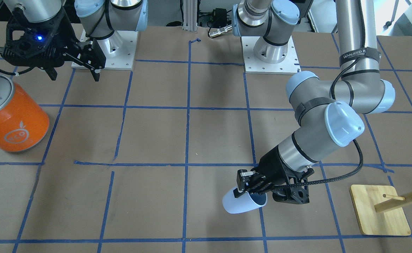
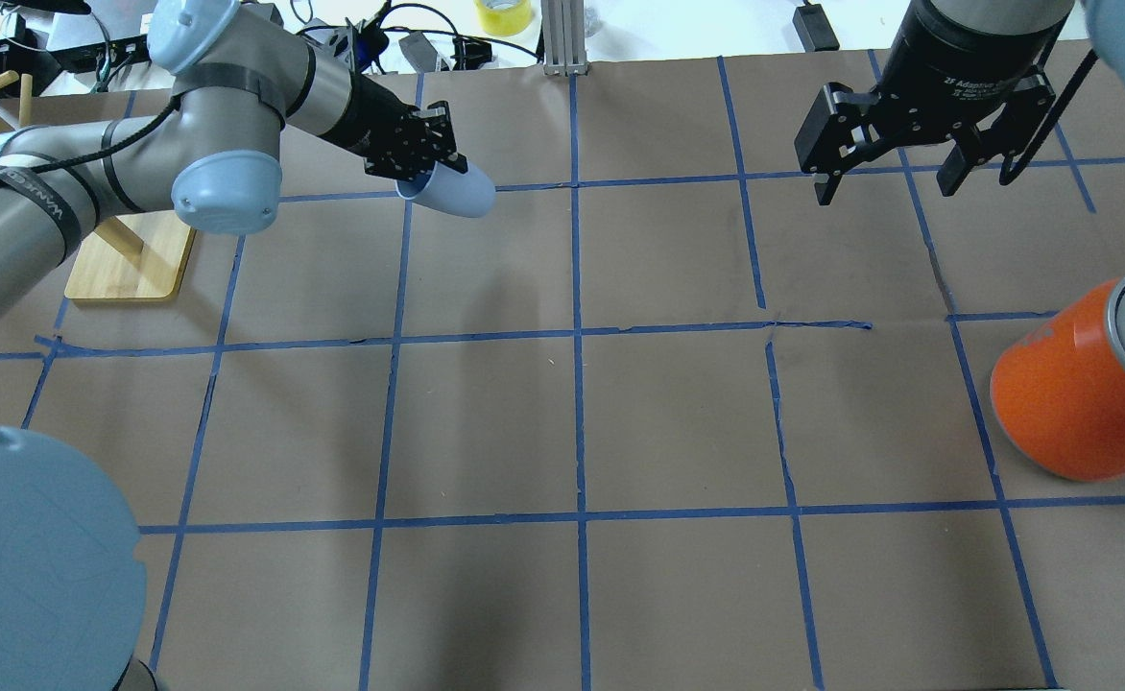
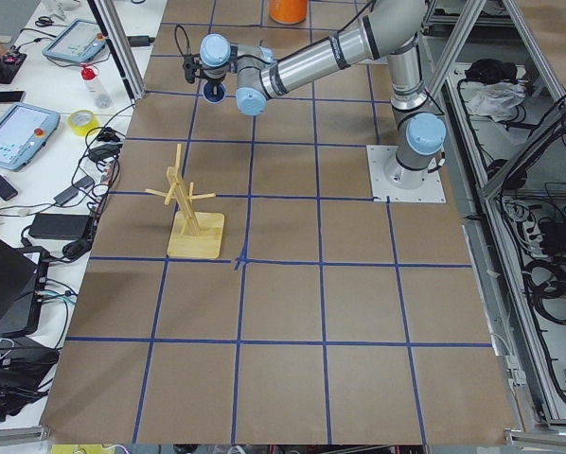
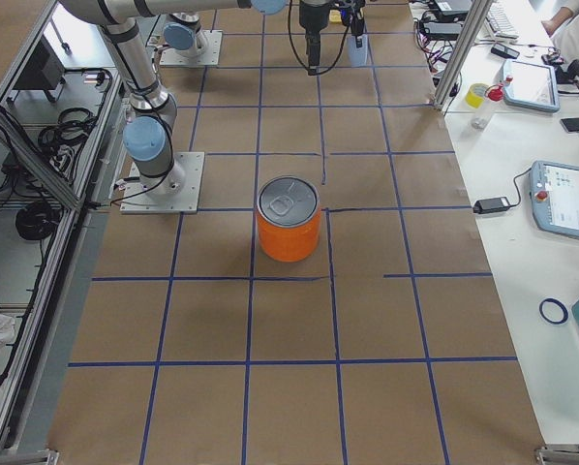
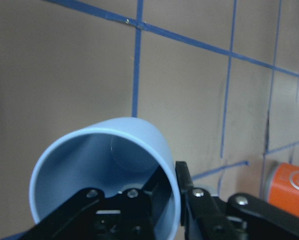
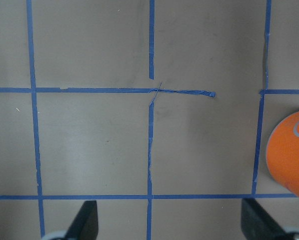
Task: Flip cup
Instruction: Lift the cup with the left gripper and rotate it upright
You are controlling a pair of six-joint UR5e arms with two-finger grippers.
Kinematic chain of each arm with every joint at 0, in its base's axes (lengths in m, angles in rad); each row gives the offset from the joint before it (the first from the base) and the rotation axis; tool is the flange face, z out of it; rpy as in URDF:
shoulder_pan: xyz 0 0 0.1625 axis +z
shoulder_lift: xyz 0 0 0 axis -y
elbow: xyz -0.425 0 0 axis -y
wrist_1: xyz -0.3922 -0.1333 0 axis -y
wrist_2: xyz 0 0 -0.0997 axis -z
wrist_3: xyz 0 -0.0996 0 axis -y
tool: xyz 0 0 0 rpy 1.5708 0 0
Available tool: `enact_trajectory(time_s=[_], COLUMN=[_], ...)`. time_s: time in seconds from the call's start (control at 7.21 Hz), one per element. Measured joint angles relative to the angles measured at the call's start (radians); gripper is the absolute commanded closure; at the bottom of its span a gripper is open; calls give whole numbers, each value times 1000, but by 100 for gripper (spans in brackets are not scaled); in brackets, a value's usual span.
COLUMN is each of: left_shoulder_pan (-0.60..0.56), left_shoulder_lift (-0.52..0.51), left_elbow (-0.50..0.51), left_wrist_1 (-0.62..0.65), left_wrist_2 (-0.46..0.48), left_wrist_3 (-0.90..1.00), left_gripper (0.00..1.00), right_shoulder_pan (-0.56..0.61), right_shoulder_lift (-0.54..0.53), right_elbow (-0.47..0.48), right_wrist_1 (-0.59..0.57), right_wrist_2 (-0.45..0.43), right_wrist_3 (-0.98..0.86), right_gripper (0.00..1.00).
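The cup [image 1: 243, 204], a small pale blue tumbler, is held above the table, tipped almost on its side. Its rounded base points away from the arm and its mouth faces the wrist. My left gripper [image 1: 251, 191] is shut on the cup's rim. In the left wrist view one finger reaches inside the cup [image 5: 102, 165] and the other presses on the outside wall. From overhead, the cup [image 2: 449, 192] hangs a little left of centre under the left gripper [image 2: 417, 173]. My right gripper [image 2: 884, 182] hovers open and empty on the right, its fingers [image 6: 84, 222] wide apart.
A big orange can [image 2: 1076, 398] with a silver top stands on the table's right side, close below the right gripper. A wooden peg stand [image 2: 131, 259] on a square base sits beside the left arm. Blue tape lines grid the brown table [image 2: 572, 422].
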State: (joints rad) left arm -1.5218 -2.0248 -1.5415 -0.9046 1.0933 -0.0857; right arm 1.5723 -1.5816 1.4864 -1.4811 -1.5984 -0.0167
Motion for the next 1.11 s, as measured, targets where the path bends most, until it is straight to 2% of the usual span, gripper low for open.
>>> enact_trajectory(time_s=[0.28,0.56,0.69,0.83,1.11], left_shoulder_pan=[0,17,55,90,106], left_shoulder_lift=[-10,-29,-43,-54,-72], left_elbow=[60,66,69,71,66], left_wrist_1=[-81,-159,-177,-184,-185], left_wrist_2=[237,448,502,504,449], left_wrist_3=[164,316,352,366,366], left_gripper=[100,100,100,100,100], right_shoulder_pan=[0,0,0,0,0], right_shoulder_lift=[0,0,0,0,0], right_elbow=[0,0,0,0,0], right_wrist_1=[-1,0,0,0,1], right_wrist_2=[0,0,0,0,0], right_wrist_3=[0,0,0,0,0], right_gripper=[0,0,0,0,0])
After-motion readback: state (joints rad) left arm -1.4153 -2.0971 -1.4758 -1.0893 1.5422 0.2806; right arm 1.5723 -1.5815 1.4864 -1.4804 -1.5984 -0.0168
